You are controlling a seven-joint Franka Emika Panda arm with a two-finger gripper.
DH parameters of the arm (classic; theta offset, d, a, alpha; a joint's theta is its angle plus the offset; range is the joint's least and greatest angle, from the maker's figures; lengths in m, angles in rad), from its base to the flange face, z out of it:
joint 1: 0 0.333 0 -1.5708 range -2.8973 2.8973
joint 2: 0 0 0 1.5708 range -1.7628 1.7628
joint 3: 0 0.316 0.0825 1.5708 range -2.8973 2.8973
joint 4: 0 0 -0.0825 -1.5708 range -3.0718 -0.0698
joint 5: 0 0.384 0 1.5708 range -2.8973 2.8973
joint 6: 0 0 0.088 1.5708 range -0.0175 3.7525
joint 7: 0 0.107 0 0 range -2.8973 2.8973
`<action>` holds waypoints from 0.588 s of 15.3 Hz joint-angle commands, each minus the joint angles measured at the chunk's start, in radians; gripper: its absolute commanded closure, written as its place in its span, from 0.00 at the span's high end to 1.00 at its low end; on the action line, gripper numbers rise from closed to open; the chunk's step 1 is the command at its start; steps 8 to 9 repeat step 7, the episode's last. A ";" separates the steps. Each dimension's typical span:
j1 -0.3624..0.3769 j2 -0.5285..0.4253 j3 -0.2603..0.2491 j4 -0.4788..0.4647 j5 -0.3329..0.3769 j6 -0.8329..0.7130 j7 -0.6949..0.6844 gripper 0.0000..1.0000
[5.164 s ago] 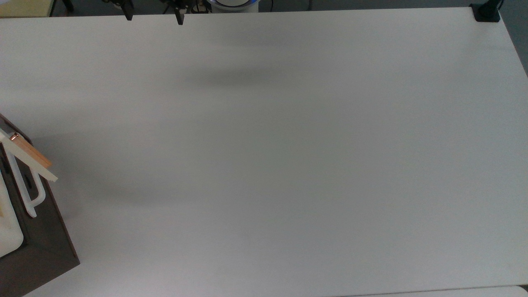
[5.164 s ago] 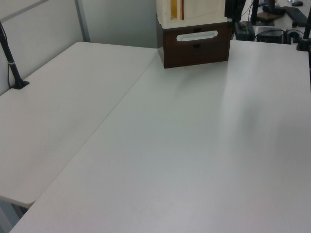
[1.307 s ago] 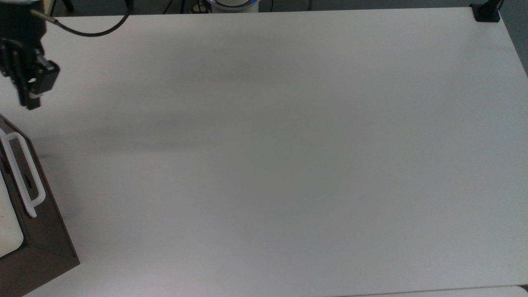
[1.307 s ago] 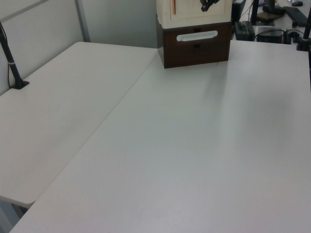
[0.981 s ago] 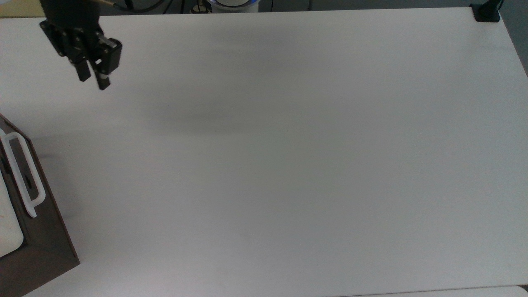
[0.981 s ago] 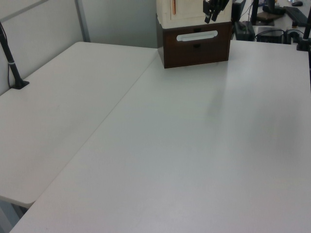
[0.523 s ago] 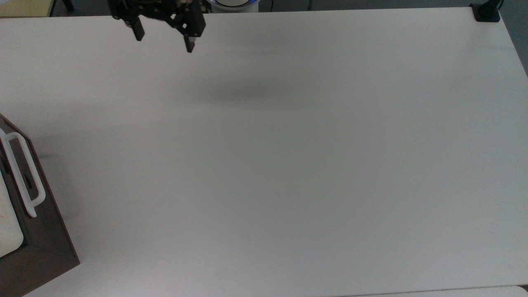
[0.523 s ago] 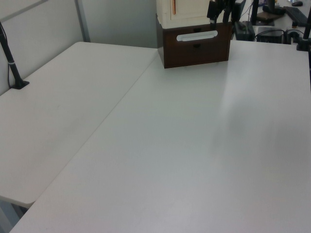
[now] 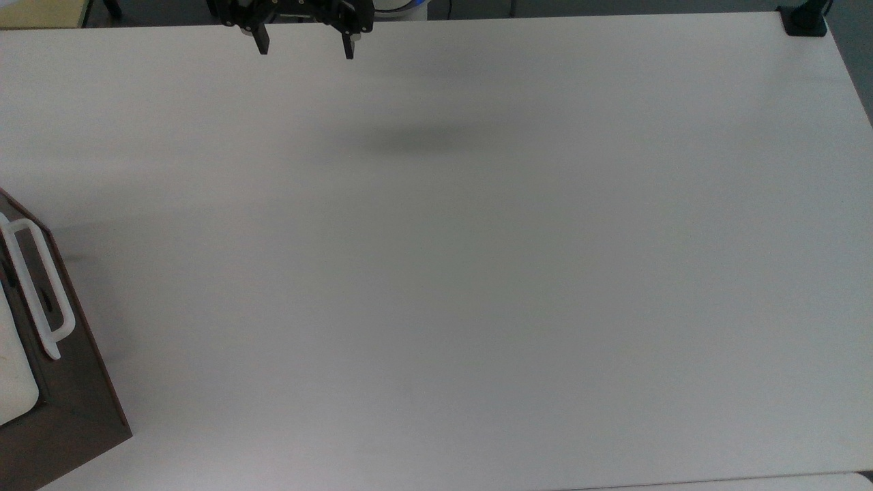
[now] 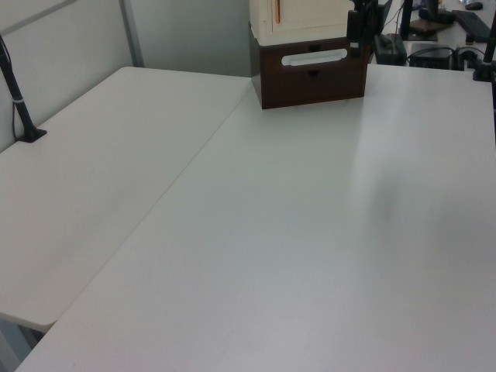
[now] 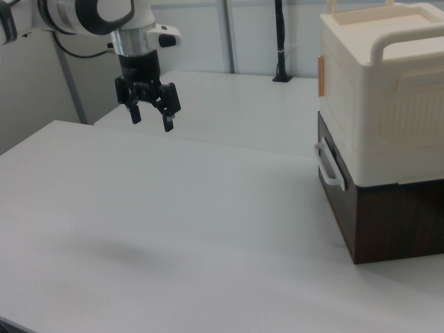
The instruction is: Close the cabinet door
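Note:
The cabinet door (image 11: 322, 75) lies flush with the front of the cream cabinet (image 11: 388, 90). Its orange-tan edge shows as a thin strip in the right view and in the left view (image 10: 276, 11). My gripper (image 9: 305, 46) hangs open and empty above the table's far edge in the top view, well away from the cabinet. In the right view my gripper (image 11: 152, 122) points down over the table, fingers spread, far to the left of the door.
The cream cabinet stands on a dark brown base (image 11: 388, 222) with a white loop handle (image 9: 37, 286) at the top view's left edge. A black clamp (image 9: 803, 20) sits at the table's far right corner. The white table (image 9: 477, 273) is bare.
The door stood ajar 5.2 s ago and now lies flush. Over the last second my gripper moved away from the cabinet toward the top view's right along the far edge, and its fingers stayed open.

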 commanded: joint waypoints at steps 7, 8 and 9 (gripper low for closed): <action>-0.034 -0.044 -0.013 -0.022 0.008 -0.010 -0.022 1.00; -0.034 -0.044 -0.013 -0.022 0.008 -0.010 -0.022 1.00; -0.034 -0.044 -0.013 -0.022 0.008 -0.010 -0.022 1.00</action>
